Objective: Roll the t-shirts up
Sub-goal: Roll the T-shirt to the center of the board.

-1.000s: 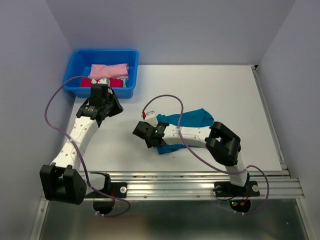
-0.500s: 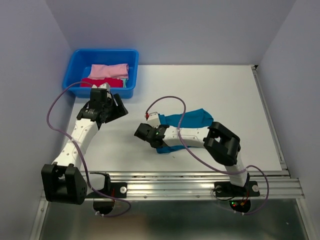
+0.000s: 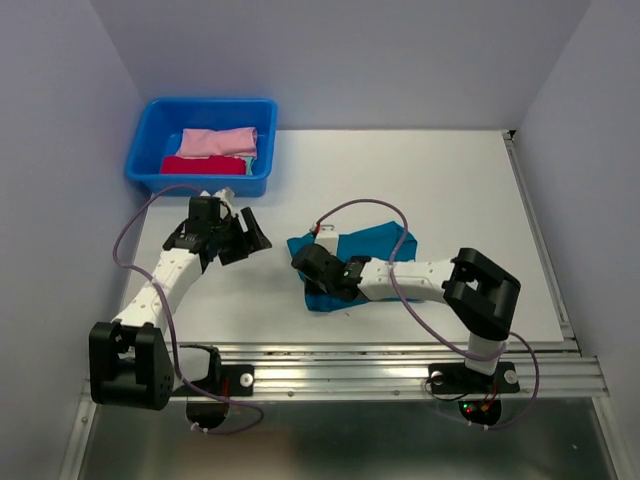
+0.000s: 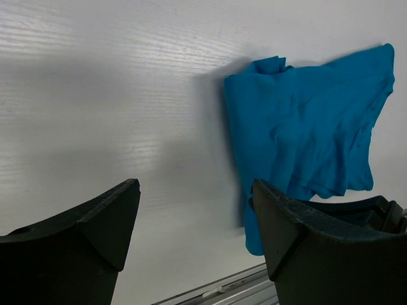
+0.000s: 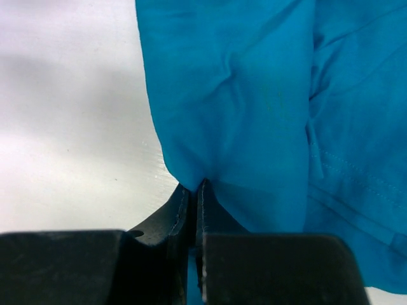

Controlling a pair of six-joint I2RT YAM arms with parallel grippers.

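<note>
The right gripper [image 5: 196, 190] nipped the teal t-shirt [image 3: 372, 245]

Its jaws were clamped tight on a fold at the shirt's left edge, and the cloth lay crumpled on the table [image 3: 450, 180], front and centre. Just left, the left gripper [image 4: 194, 190] hung wide and empty. Far back-left, a pink bundle [image 3: 215, 142] and a red bundle [image 3: 195, 166] sat in the blue tub [image 3: 150, 130].

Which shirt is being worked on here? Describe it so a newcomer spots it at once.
On the white table, look right of the blue tub, near the middle. The teal t-shirt lies there crumpled, one edge pinched in the right tool. It is the only shirt outside the tub; the pink shirt and red shirt sit inside.
</note>
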